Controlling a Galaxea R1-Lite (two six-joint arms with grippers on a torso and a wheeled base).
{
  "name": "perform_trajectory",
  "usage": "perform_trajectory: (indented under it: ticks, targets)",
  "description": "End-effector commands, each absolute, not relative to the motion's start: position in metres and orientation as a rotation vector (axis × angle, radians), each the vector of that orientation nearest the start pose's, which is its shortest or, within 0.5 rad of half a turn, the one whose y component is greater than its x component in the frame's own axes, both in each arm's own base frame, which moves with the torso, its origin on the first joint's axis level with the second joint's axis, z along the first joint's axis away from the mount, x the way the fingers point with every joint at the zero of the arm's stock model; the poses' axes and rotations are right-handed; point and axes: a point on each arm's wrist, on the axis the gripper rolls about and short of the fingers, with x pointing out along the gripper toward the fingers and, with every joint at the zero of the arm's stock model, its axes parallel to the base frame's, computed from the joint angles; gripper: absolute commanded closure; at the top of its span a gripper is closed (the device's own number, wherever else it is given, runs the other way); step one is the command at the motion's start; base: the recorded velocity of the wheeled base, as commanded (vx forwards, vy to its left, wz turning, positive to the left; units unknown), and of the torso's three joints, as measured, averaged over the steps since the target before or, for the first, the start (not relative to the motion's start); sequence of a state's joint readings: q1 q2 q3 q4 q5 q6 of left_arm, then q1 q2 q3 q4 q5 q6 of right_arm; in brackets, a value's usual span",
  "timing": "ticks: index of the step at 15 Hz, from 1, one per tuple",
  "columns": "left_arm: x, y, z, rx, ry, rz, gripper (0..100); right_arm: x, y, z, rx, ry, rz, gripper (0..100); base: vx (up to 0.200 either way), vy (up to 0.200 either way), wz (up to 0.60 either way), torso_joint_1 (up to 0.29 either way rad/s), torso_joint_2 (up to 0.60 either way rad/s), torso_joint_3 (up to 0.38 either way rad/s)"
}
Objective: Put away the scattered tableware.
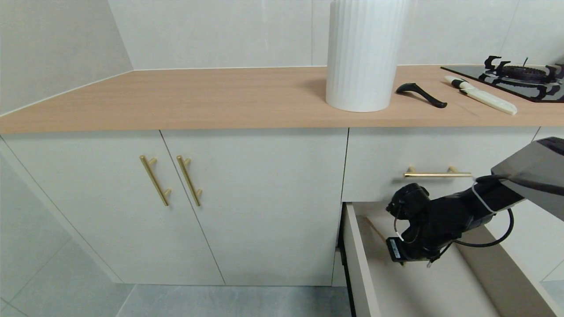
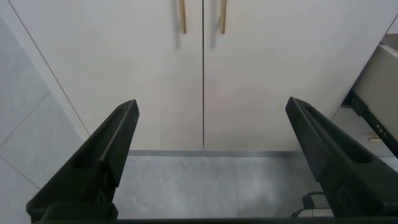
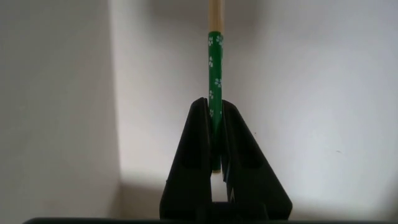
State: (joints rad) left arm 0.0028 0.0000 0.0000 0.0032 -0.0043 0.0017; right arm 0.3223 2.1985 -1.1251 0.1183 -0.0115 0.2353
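Right gripper (image 3: 215,104) is down inside the open drawer (image 1: 359,264), jaws closed on a chopstick (image 3: 214,56); the grip falls on the green, flower-printed end; the bare wood shaft runs on past the fingertips toward the drawer's back. In the head view the chopstick (image 1: 376,230) reads as a thin brown line over the drawer floor, nearer the left wall; cannot tell whether its far tip touches the floor.

Around the right arm: closed upper drawer front (image 1: 379,158) with its gold bar handle (image 1: 437,175) sits just above the wrist; the open drawer's side walls stand on either side of the arm; a black cable (image 1: 502,235) loops off the wrist above the right wall.

Left gripper (image 2: 211,104): jaws wide apart, nothing between them; it hangs low, facing the two closed cabinet doors (image 2: 261,74) with gold handles (image 2: 183,15); grey floor tiles (image 2: 205,180) below.

On the counter (image 1: 198,97), above the drawer and well apart from it: white ribbed cylinder (image 1: 362,57); black utensil (image 1: 421,94) lying just to its right; white knife (image 1: 482,95) lying farther right; gas hob (image 1: 522,75) at the right edge.
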Motion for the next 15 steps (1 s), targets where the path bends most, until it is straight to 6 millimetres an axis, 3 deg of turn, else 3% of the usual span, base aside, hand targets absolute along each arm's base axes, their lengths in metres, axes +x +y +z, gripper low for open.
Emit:
perform_trajectory:
  ticks: [1, 10, 11, 15]
  targets:
    - [-0.023, 0.0, 0.075, 0.002, 0.005, -0.002, 0, 0.345, 0.121, 0.006, -0.013, 1.245, 0.125, 100, 0.0, 0.0, 0.0, 0.0, 0.0, 0.0]
    - [-0.023, 0.0, 0.075, 0.002, 0.005, -0.002, 0, 0.349, 0.122, -0.016, -0.041, 1.234, 0.083, 100, 0.0, 0.0, 0.0, 0.0, 0.0, 0.0]
    - [-0.023, 0.0, 0.075, 0.002, 0.003, -0.002, 0, 0.349, 0.122, -0.016, -0.04, 1.232, 0.083, 0, 0.0, 0.0, 0.0, 0.0, 0.0, 0.0]
    - [-0.023, 0.0, 0.075, 0.002, 0.005, -0.002, 0, 0.349, 0.122, -0.013, -0.038, 1.227, 0.086, 0, 0.0, 0.0, 0.0, 0.0, 0.0, 0.0]
